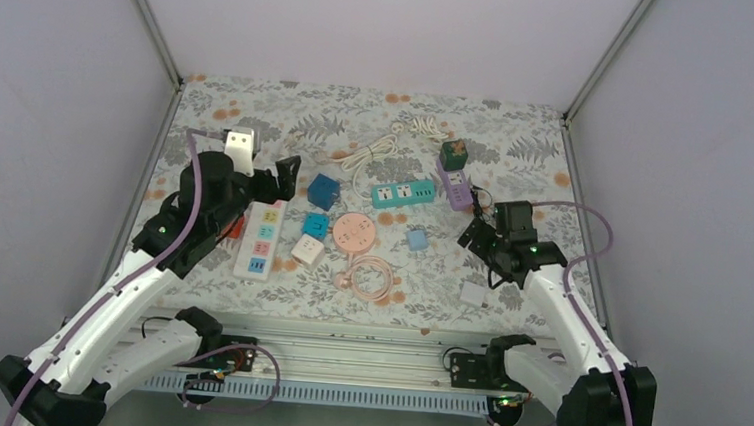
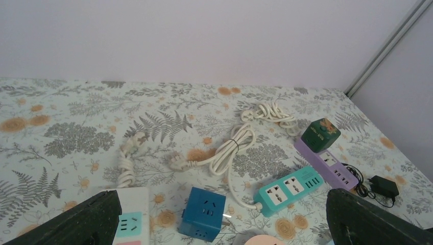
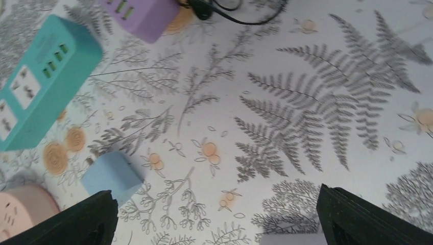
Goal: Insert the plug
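Several power strips and plugs lie on the floral table. In the left wrist view a white cord's plug lies loose behind a blue cube socket; its cord runs to a teal strip. My left gripper hangs open above the blue cube and the white strip, holding nothing. My right gripper is open over bare cloth, between a light blue adapter and a white adapter. From above, the left gripper and right gripper flank the cluster.
A purple strip carries a green cube at the back right, with a black adapter beside it. A pink round socket, its coiled pink cable and two small cubes lie mid-table. Grey walls enclose three sides.
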